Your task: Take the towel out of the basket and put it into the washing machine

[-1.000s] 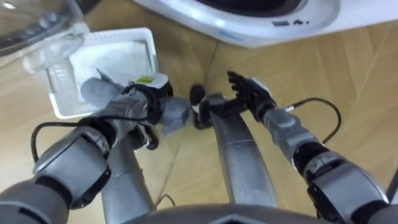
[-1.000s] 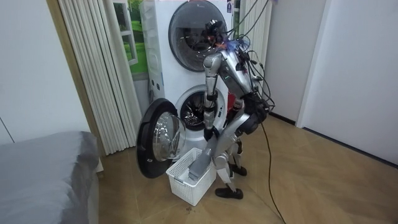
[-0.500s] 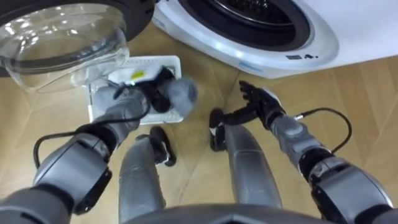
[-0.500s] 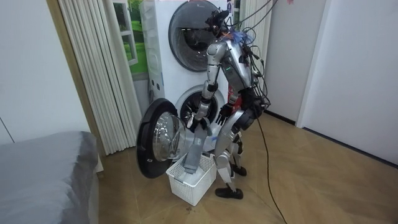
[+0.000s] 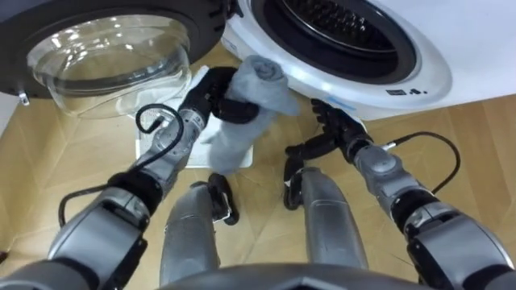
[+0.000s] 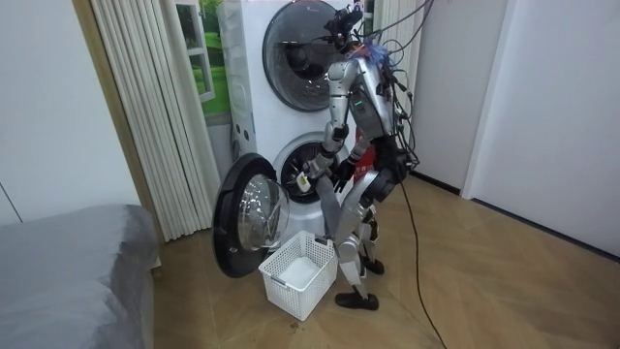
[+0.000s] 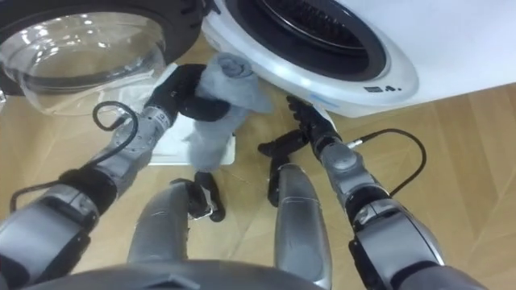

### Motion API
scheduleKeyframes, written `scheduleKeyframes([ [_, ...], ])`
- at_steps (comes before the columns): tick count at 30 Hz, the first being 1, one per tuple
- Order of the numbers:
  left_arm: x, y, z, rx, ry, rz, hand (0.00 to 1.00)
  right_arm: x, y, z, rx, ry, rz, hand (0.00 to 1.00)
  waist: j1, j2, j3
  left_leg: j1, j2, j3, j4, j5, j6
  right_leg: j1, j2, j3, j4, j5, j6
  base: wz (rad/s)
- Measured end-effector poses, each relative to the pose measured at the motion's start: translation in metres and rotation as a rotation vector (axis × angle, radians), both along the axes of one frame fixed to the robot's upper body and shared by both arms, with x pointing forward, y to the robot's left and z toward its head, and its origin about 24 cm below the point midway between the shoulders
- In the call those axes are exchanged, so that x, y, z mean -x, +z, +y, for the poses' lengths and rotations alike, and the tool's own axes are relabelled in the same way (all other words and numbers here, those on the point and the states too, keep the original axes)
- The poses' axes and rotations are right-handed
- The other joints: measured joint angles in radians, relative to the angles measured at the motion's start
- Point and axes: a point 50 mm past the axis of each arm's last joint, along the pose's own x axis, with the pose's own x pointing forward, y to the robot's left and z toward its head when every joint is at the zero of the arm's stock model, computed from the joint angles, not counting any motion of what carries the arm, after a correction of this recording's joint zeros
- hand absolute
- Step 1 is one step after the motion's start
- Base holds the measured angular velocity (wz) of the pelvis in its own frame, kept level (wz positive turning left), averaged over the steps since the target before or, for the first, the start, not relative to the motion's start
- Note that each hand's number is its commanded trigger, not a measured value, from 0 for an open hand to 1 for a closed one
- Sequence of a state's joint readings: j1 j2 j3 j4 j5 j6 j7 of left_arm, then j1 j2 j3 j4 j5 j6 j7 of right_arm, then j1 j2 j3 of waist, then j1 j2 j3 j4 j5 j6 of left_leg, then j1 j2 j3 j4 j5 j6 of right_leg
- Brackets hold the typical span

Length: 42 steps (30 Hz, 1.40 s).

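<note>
Towel (image 5: 256, 80), grey, 1 piece, held at washing machine (image 5: 387, 68) mouth.
Door (image 5: 113, 60) open at left; white basket (image 5: 149, 149) beneath; left robot hand (image 5: 208, 95) clamped on towel's bunched top, tail dangling over basket; right robot hand (image 5: 334, 129) fingers apart, empty. Judged light, soft, limp: hold by the bunch; trailing tail may catch the machine's rim.

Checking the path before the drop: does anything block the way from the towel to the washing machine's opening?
Nothing visible does. The left hand holds the grey towel right at the white rim below the drum opening, and the door is swung aside to the left.
</note>
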<state>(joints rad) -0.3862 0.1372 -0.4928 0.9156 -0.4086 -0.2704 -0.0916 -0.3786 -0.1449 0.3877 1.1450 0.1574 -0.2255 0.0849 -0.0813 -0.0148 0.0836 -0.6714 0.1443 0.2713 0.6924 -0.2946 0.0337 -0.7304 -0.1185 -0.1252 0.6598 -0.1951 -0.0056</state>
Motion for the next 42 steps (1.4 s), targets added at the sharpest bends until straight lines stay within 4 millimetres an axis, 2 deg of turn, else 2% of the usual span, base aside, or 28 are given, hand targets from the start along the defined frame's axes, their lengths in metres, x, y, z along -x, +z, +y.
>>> scheduleKeyframes([
  [1,0.001,0.000,-0.003,0.036,0.002,0.009,1.00,0.001,-0.001,0.000,-0.003,0.001,0.000,0.00,0.000,0.000,-0.0018,0.000,0.000,-0.001,0.001,0.000,0.000,0.002,0.001,-0.002,-0.002,0.000,0.000,0.05],
  [2,0.002,-0.001,-0.005,0.095,0.008,0.027,1.00,0.005,-0.003,0.001,-0.009,0.000,0.005,0.00,0.001,0.000,-0.0086,0.000,0.000,-0.004,0.003,0.000,-0.001,0.007,0.003,-0.006,-0.006,0.000,0.000,0.06],
  [3,0.004,-0.002,-0.008,0.140,0.010,0.042,1.00,0.010,-0.006,0.001,-0.012,0.000,0.017,0.00,0.001,0.002,-0.0193,0.002,0.002,-0.005,0.002,0.000,-0.001,0.014,0.006,-0.009,-0.009,0.001,0.000,0.06],
  [5,0.004,-0.001,-0.012,0.202,0.010,0.052,1.00,0.016,-0.010,0.001,-0.013,0.000,0.033,0.00,0.004,0.002,-0.0296,0.015,0.006,-0.004,-0.002,0.000,-0.001,0.031,0.013,-0.009,-0.022,0.005,0.001,-0.03],
  [7,0.003,0.001,-0.013,0.255,0.011,0.055,1.00,0.018,-0.011,0.001,-0.015,-0.001,0.039,0.00,0.004,0.003,-0.0307,0.037,0.011,-0.003,-0.010,0.001,-0.003,0.057,0.018,-0.012,-0.043,0.013,0.000,-0.06],
  [10,0.001,0.009,-0.017,0.299,-0.005,0.021,1.00,0.019,-0.012,0.003,-0.018,0.002,0.042,0.00,0.010,0.007,-0.0382,0.056,0.019,-0.002,-0.021,0.003,-0.005,0.083,0.030,-0.016,-0.076,0.031,-0.002,-0.08],
  [15,0.000,0.029,-0.030,0.367,-0.068,-0.061,1.00,0.019,-0.013,0.008,-0.034,-0.002,0.044,0.00,0.013,0.008,-0.0390,0.054,0.019,-0.003,-0.025,0.011,-0.006,0.084,0.032,-0.016,-0.086,0.042,-0.003,-0.01],
  [24,-0.004,0.039,-0.032,0.479,-0.075,-0.079,1.00,0.022,-0.015,0.004,-0.066,-0.049,0.056,0.00,0.024,0.009,-0.0380,0.045,0.018,-0.016,-0.028,0.010,-0.006,0.083,0.029,-0.028,-0.089,0.039,-0.003,0.03],
  [31,-0.002,0.037,-0.035,0.643,-0.061,-0.002,1.00,0.026,-0.018,0.005,-0.071,-0.046,0.083,0.00,0.025,0.009,-0.0379,0.036,0.012,-0.029,-0.041,0.012,-0.006,0.085,0.023,-0.041,-0.092,0.033,0.002,0.08],
  [33,0.001,0.033,-0.037,0.706,-0.069,0.042,1.00,0.026,-0.019,0.004,-0.054,-0.042,0.100,0.00,0.021,0.009,-0.0379,0.036,0.000,-0.037,-0.045,0.012,-0.006,0.087,0.018,-0.045,-0.093,0.028,0.005,0.09],
  [38,0.014,0.021,-0.040,0.773,-0.081,0.131,1.00,0.026,-0.020,0.002,-0.035,-0.050,0.134,0.01,0.022,0.009,-0.0381,0.038,-0.001,-0.035,-0.052,0.012,-0.006,0.088,0.017,-0.046,-0.101,0.028,0.006,0.01],
  [39,0.015,0.019,-0.039,0.782,-0.077,0.146,1.00,0.026,-0.020,0.003,-0.031,-0.052,0.139,0.67,0.026,0.009,-0.0380,0.038,-0.001,-0.033,-0.053,0.012,-0.006,0.086,0.017,-0.046,-0.100,0.028,0.006,0.00],
  [40,0.015,0.019,-0.039,0.788,-0.074,0.152,1.00,0.026,-0.020,0.003,-0.031,-0.053,0.140,1.00,0.028,0.009,-0.0380,0.038,-0.001,-0.033,-0.054,0.012,-0.006,0.085,0.017,-0.045,-0.099,0.028,0.006,0.00],
  [42,0.018,0.014,-0.037,0.825,-0.044,0.178,1.00,0.025,-0.019,0.004,-0.028,-0.058,0.134,1.00,0.030,0.009,-0.0381,0.039,-0.001,-0.030,-0.054,0.012,-0.007,0.083,0.017,-0.044,-0.095,0.024,0.005,0.00],
])
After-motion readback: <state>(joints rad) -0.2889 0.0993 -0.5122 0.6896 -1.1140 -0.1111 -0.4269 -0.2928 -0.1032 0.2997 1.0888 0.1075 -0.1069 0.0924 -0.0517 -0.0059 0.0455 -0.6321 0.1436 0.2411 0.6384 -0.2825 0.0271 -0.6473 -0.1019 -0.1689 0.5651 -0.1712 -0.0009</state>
